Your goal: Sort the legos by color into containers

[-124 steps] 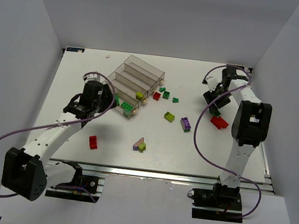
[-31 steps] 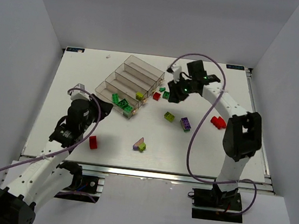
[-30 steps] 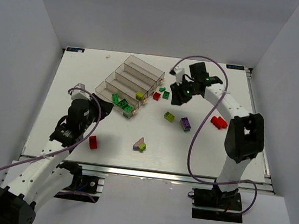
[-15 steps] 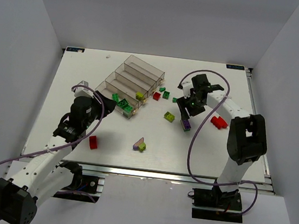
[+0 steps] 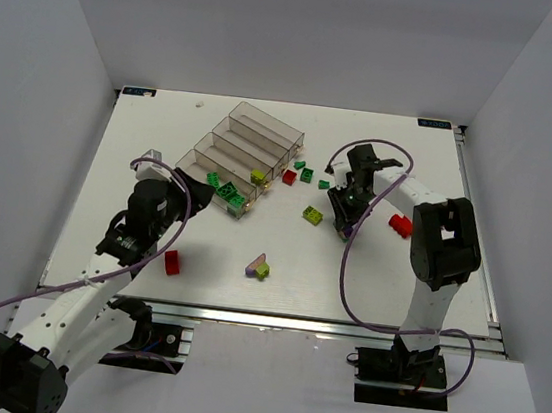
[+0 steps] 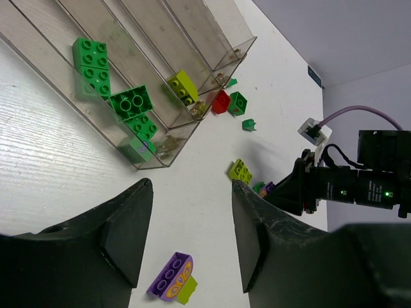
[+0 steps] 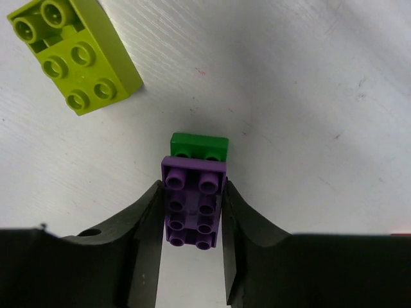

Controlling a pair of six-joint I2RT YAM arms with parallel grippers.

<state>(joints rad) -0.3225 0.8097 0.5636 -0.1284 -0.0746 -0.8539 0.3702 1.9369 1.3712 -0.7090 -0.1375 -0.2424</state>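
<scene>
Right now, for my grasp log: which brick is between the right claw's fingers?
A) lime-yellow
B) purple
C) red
B: the right wrist view shows the purple brick gripped by the right claw; the lime-yellow brick lies apart.

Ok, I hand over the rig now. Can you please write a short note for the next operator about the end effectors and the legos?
Left end effector: open, holds nothing, above the table near the tray.
Right end effector: shut on the purple brick, which has a green piece at its far end. I cannot tell if it is lifted.
Done: three green bricks lie in the nearest bin, one lime brick in the next bin.
Left: loose on the table are three red bricks, some small green ones, a lime one and a purple-lime pair.
</scene>
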